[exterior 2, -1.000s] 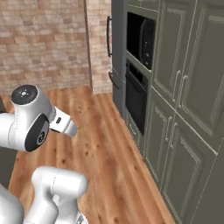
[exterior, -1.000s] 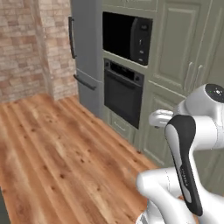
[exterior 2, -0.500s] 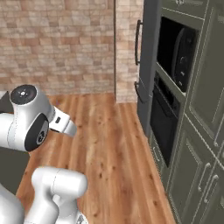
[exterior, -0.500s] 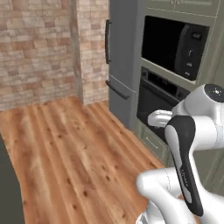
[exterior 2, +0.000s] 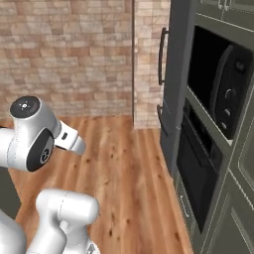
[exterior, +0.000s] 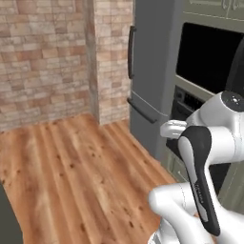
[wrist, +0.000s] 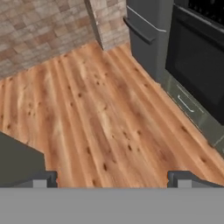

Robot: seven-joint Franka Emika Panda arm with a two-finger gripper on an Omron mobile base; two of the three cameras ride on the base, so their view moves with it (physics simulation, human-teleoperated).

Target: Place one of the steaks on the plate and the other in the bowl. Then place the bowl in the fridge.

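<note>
**Desk:** Fridge (exterior: 155,71), where does it stand?

**Photographer:** Against the brick wall (exterior: 45,57), at the left end of the dark cabinet run; tall, grey, doors closed; a dark vertical bar handle (exterior: 130,52) on the upper door, a slanted bar on the lower drawer (exterior: 143,110); seen from the right base camera, the fridge (exterior 2: 174,89) sits just beyond the wall oven (exterior 2: 196,173) and the black-windowed microwave (exterior 2: 218,94) above it.

**Desk:** And the arm?

**Photographer:** White arm (exterior: 209,157) folded up in the foreground, over the wooden floor (exterior: 76,176); it stands apart from the fridge, touching nothing.

**Desk:** The gripper?

**Photographer:** Gripper (wrist: 113,178) spread wide, nothing between the fingers (wrist: 181,178); the two dark tips sit at opposite sides of the hand camera's lower edge, with bare floorboards between them.

**Desk:** Anything else from the hand camera?

**Photographer:** Fridge drawer handle at the top; oven door to its right; a grey-green cabinet drawer (wrist: 188,105) below the oven; a dark grey block (wrist: 17,164) at lower left, too cropped to identify.
</note>
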